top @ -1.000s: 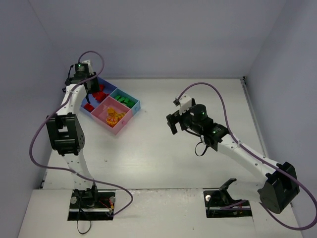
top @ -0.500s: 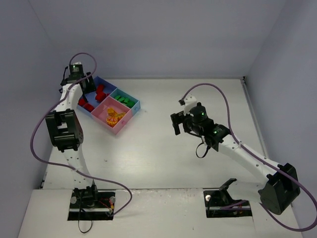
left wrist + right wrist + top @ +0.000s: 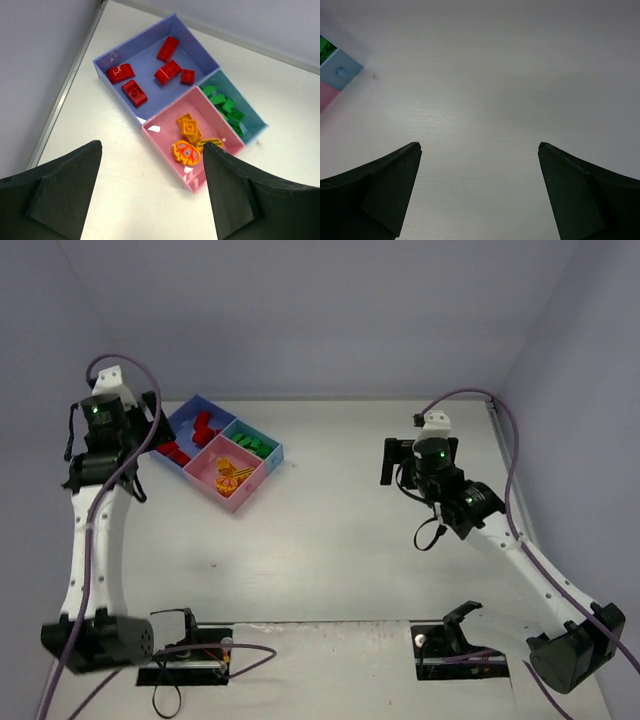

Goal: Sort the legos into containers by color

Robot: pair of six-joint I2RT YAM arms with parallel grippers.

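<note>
Recorded pale lilac-grey walls [image 3: 330,320] on three sides of a white tabletop [image 3: 330,540]. Found two arms bolted at the near edge: left arm [image 3: 95,530] raised along the left wall, right arm [image 3: 525,570] reaching toward the middle right. Located one small three-part tray [image 3: 135,37] at the far left of the tabletop, set at an angle to the walls.

Observed the left tool [image 3: 145,195] raised near the tray's left side, released, fingers [image 3: 55,200] spread wide, nothing between them. Observed the right tool [image 3: 477,195] over bare tabletop, well apart from the tray, likewise released and gripping nothing. Caught only a teal-and-pink corner of the tray at the left edge of the right wrist view.

Checked the compartments: blue compartment [image 3: 150,60], the largest, toward the left wall; pink compartment [image 3: 165,127] on the near side; teal compartment [image 3: 248,114], the smallest, on the right.

Counted five red legos [image 3: 167,71] lying apart in the blue. Noted orange-yellow legos [image 3: 189,129] heaped in the pink, with one round orange piece [image 3: 186,152] toward the near wall. Noted green legos [image 3: 227,107] bunched in the teal.
</note>
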